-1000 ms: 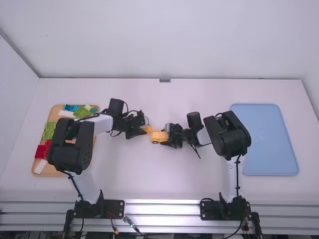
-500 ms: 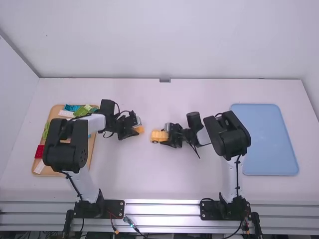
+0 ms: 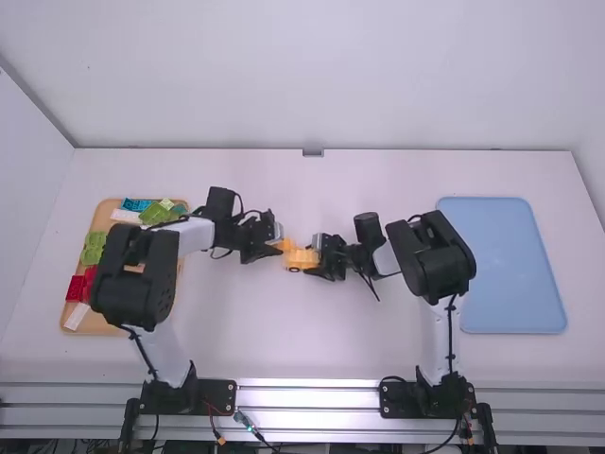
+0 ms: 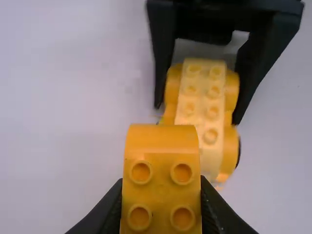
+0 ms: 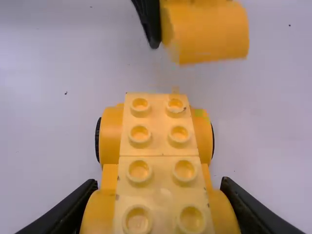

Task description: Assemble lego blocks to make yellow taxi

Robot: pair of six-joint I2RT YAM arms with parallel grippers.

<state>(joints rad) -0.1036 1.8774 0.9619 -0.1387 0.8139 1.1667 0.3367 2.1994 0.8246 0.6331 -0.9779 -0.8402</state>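
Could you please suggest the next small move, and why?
I would have the left gripper ease the yellow curved block over the bare end studs of the wheeled body, since it appears offset beyond them while the right gripper holds the body.

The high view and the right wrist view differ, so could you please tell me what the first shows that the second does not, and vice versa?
From the high view: the wooden tray with green, red and blue blocks, the blue tray and both arm bases.

From the right wrist view: clear rows of studs on the taxi body, and black wheels on both its sides.

In both: the yellow taxi body in the right tool, and the curved yellow block at the left tool.
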